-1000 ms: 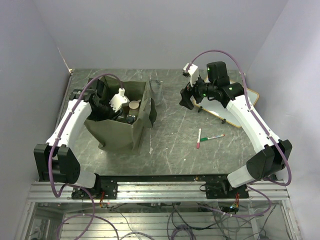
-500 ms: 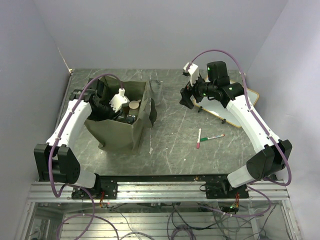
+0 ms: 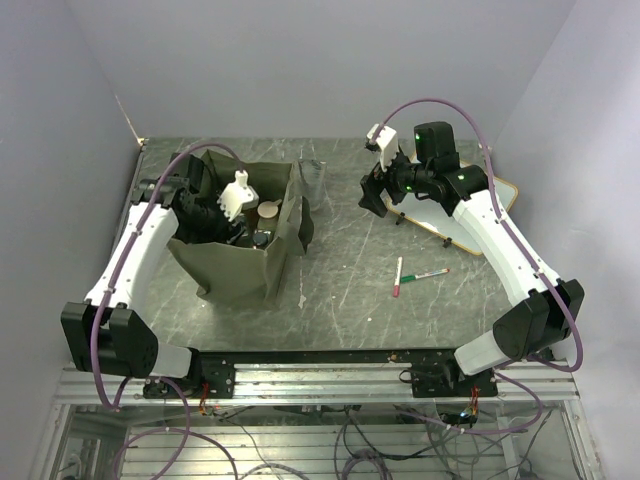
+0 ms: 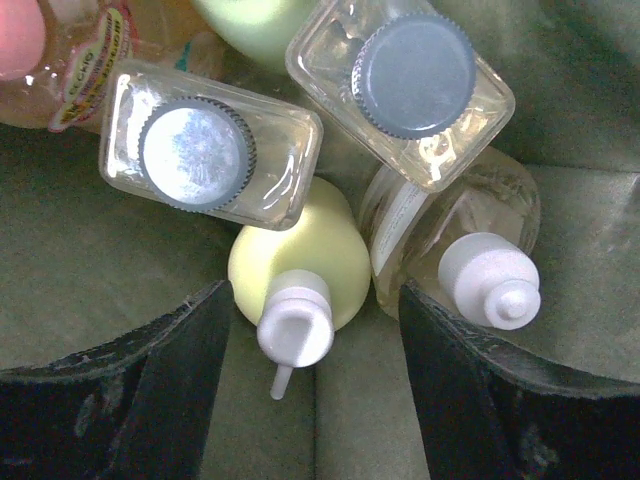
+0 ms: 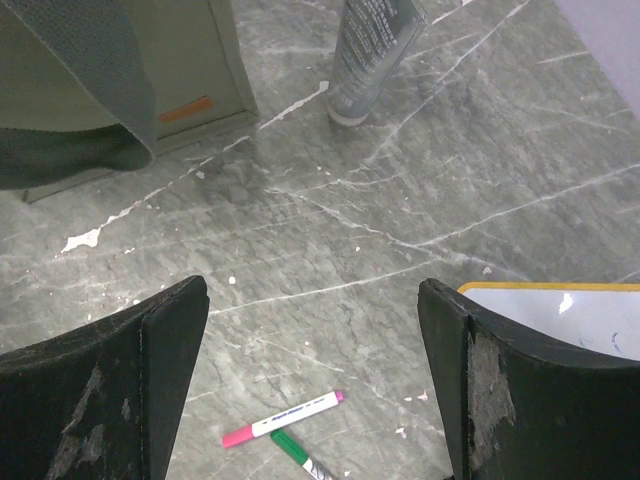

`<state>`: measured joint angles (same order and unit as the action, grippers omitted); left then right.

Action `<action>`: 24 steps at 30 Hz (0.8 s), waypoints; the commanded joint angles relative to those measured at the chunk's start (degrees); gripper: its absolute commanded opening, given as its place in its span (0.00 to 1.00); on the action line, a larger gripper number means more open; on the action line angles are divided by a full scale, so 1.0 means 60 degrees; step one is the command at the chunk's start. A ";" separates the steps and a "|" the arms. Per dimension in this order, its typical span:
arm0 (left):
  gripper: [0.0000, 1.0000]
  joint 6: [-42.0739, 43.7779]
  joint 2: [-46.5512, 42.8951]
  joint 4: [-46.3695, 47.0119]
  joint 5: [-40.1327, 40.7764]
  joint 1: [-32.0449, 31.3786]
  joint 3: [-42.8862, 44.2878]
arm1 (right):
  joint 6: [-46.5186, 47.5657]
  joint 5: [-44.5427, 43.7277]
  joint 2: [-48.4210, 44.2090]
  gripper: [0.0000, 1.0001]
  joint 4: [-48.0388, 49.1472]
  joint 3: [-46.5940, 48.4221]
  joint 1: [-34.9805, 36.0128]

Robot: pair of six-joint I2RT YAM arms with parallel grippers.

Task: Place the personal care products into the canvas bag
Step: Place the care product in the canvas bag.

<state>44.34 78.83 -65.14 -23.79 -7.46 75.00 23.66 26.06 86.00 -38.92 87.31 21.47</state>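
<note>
L gripper (image 4: 312,330) hangs inside the boxy olive-green canvas bag (image 3: 235,268), jaws spread wide and gripping nothing. The pale yellow-green bottle w/ white pump cap (image 4: 298,265) sits between the fingers but apart from both. Packed round it are two clear square bottles w/ dark ribbed caps (image 4: 200,150), a clear round bottle w/ white nozzle cap (image 4: 485,275) and an amber labelled bottle (image 4: 75,60) in the corner.

One product is not yet in — the grey translucent tube (image 3: 315,182), standing cap-down on the grey marbled table (image 3: 350,300) just beside the bag's far corner. R gripper (image 5: 312,330) is also open and empty, hovering over the table w/ the tube ahead.

Probably the step is to clear the L arm, then have R fetch the tube. Lift L straight up w/ jaws wide so the pads don't snag the pump cap or fabric. R should close low on the tube's body — it's tall and tips easily — and ignore the pink and green marker pens (image 5: 285,415).
</note>
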 commanded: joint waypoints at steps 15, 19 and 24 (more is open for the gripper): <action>0.87 -0.0490 -0.0282 -0.0262 -0.0567 -0.0001 0.3134 | -0.0512 -0.0153 0.0634 0.86 0.0904 0.0968 0.0035; 0.88 -0.1395 -0.0364 0.0431 -0.0756 -0.0001 0.3791 | -0.0642 -0.0052 0.1248 0.86 0.1235 0.1461 0.0024; 0.87 -0.2683 -0.0254 0.1000 -0.0390 0.0062 0.4681 | -0.0693 0.0198 0.2307 0.86 0.1619 0.2321 0.0024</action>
<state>35.92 77.89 -63.94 -26.15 -7.49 98.89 20.47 26.15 95.74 -32.84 96.92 21.45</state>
